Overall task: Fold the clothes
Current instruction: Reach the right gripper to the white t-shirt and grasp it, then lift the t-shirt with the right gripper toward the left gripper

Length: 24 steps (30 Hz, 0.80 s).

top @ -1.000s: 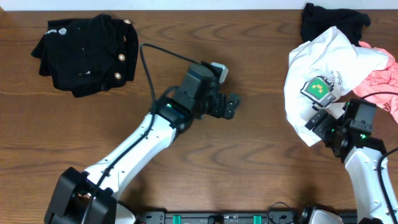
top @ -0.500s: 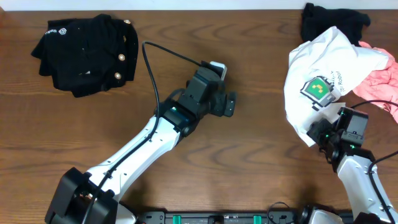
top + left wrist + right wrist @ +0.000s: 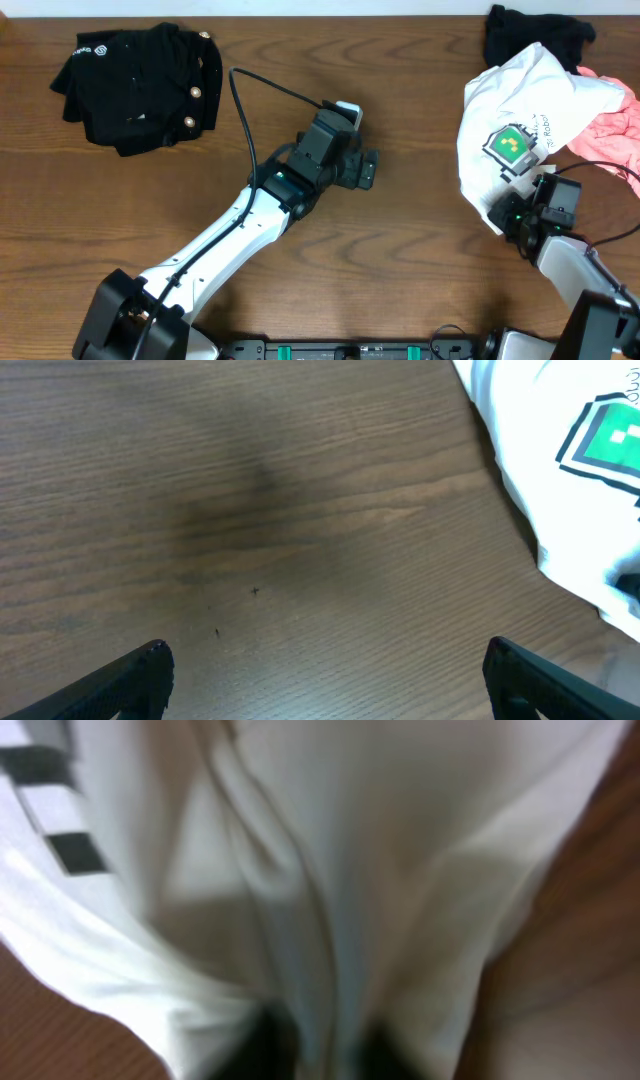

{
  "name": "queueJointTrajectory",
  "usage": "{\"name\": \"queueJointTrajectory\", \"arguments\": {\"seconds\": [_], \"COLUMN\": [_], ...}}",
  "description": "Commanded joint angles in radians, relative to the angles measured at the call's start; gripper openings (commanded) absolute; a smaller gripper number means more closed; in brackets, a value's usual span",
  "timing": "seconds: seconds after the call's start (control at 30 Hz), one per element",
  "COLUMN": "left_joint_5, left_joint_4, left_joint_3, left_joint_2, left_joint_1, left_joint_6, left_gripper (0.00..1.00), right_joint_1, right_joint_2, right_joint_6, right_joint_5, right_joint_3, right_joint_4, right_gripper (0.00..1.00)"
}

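The clothes lie at the table's two far corners. A white T-shirt [image 3: 530, 95] with a green blocky print [image 3: 512, 145] is crumpled at the right. My right gripper [image 3: 508, 212] sits at its lower hem, shut on a fold of the white fabric [image 3: 380, 840], which bunches between the dark fingertips [image 3: 265, 1045]. The left gripper [image 3: 370, 168] hangs over bare wood at mid-table, wide open and empty [image 3: 325, 680]. The shirt's edge [image 3: 530, 420] shows at the right of the left wrist view.
A black gold-buttoned garment [image 3: 140, 85] lies at the far left. Behind the T-shirt is a black piece [image 3: 530, 35], and a pink piece [image 3: 615, 135] lies beside it at the right edge. A black cable [image 3: 245, 100] loops above the left arm.
The right gripper has moved in onto the T-shirt's lower hem and shut on it. The left arm shifted slightly a second ago and has since stayed put, still open.
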Motion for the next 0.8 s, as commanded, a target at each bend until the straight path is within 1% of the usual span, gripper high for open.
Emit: {"name": "queueJointTrajectory", "arguments": {"seconds": [0.0, 0.13, 0.23, 0.37, 0.57, 0.7, 0.77], "left_joint_5": [-0.030, -0.063, -0.064, -0.064, -0.064, -0.064, -0.063], "left_joint_4": [-0.002, -0.003, -0.006, -0.029, -0.083, -0.122, -0.138], "left_joint_3": [0.011, 0.011, 0.011, 0.011, 0.011, 0.011, 0.011], "left_joint_2": [-0.003, -0.005, -0.013, -0.039, -0.108, -0.181, -0.220], "left_joint_1": [0.003, 0.004, 0.013, 0.033, 0.082, 0.124, 0.136], "left_joint_6": [0.009, 0.010, 0.010, 0.010, 0.009, 0.009, 0.009], "left_gripper": [0.95, 0.82, 0.68, 0.58, 0.55, 0.55, 0.55], "right_joint_1": [-0.007, -0.006, -0.001, 0.060, 0.233, 0.345, 0.395], "right_joint_2": [0.013, -0.025, -0.074, -0.134, -0.161, -0.161, -0.161], "right_joint_6": [-0.022, -0.087, -0.135, -0.218, -0.383, -0.421, -0.422], "right_joint_5": [-0.080, -0.200, -0.332, -0.422, -0.418, -0.347, -0.315], "right_joint_3": [-0.004, 0.041, 0.116, 0.272, 0.610, 0.805, 0.883], "right_joint_4": [0.024, 0.020, -0.018, -0.141, -0.441, -0.573, -0.612], "right_gripper": [0.01, 0.01, 0.01, 0.01, 0.01, 0.01, 0.01]}}
